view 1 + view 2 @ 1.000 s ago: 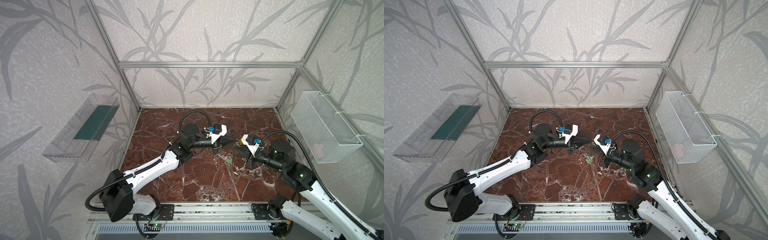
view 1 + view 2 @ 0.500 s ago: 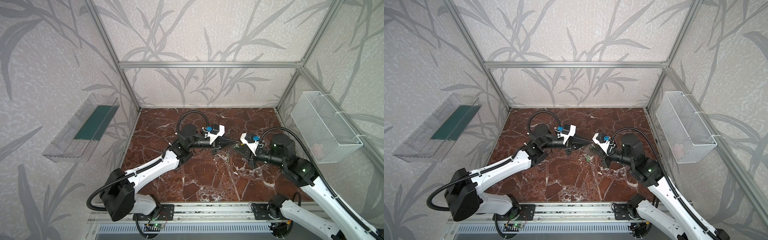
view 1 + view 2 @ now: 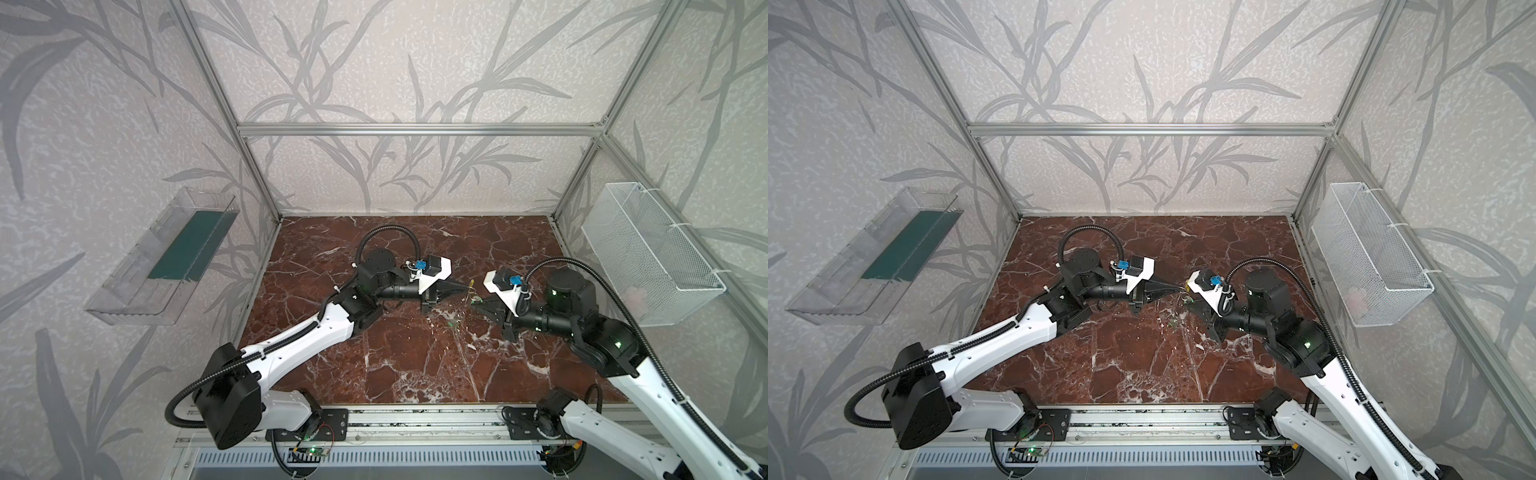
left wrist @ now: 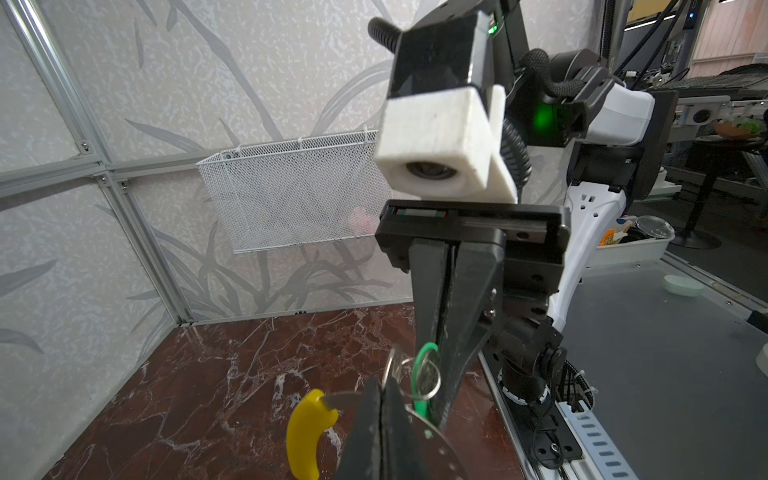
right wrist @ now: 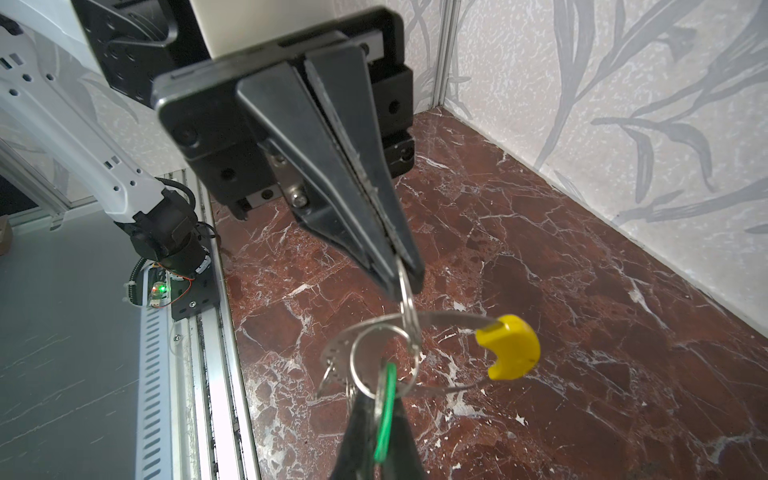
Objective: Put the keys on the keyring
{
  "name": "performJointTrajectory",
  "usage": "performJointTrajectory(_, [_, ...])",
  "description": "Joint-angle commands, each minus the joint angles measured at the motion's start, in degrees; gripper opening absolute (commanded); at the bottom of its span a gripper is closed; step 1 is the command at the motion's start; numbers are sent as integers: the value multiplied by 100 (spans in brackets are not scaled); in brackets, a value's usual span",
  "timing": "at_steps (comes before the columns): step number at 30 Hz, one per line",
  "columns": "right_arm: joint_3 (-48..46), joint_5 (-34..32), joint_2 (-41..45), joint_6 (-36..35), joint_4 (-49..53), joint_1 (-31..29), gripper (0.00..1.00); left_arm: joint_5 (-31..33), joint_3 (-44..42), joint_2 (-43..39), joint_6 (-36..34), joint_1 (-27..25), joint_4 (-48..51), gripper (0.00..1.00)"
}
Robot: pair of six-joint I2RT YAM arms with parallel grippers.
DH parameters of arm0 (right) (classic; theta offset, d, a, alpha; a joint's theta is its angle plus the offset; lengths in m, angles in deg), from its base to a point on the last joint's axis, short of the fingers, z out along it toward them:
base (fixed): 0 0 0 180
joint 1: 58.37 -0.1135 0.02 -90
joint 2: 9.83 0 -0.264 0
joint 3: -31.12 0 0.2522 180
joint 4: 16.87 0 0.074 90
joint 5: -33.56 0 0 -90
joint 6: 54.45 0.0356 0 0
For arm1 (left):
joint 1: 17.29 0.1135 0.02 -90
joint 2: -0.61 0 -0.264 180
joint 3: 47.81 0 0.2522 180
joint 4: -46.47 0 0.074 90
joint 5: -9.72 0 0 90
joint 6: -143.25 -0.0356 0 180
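Plastic fills my right gripper [image 5: 376,401], which is squeezed tight on the green tag [image 5: 384,424] of a key, seen edge-on. A round wire ring [image 5: 352,361] stands just above the tag. Facing it, my left gripper [image 5: 400,282] is also pressed fully closed, nipping a thin wire loop [image 5: 406,307] by its upper end.

The keyring [image 5: 449,318] hangs just past both tips, clear of the table [image 5: 540,249]. Its grey perforated band runs through that thin loop, and its yellow sleeve [image 5: 509,347] sits at the end away from the tag.

Since the band hangs from the thin loop, I judge that one loop is already threaded on. The round wire ring overlaps the band's opening, but I cannot tell whether it goes around the band or only lies in front of it. I take that threading to be the step in hand.

Farther down, in a top view, a small green speck [image 3: 451,322] hangs above the marble beneath my tips. It may be the other key, though it is too small to be sure. If it is, that key is already off the marble. Farthest off, the mesh basket [image 3: 648,249] hangs on the wall beyond my right arm.
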Motion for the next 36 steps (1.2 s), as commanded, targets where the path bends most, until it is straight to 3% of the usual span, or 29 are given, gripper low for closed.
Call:
performJointTrajectory(1, [243,-105,113,-16,179,23,0,107,79,-213,-341,16,238,0])
performJointTrajectory(16, [328,-576,-74,-527,694,29,0,196,126,-299,-554,18,485,0])
performJointTrajectory(26, [335,-410,-212,-598,523,25,0,17,64,-238,-315,3,187,0])
performJointTrajectory(36, [441,-174,-244,-537,378,30,0,84,170,-213,-831,-72,750,0])
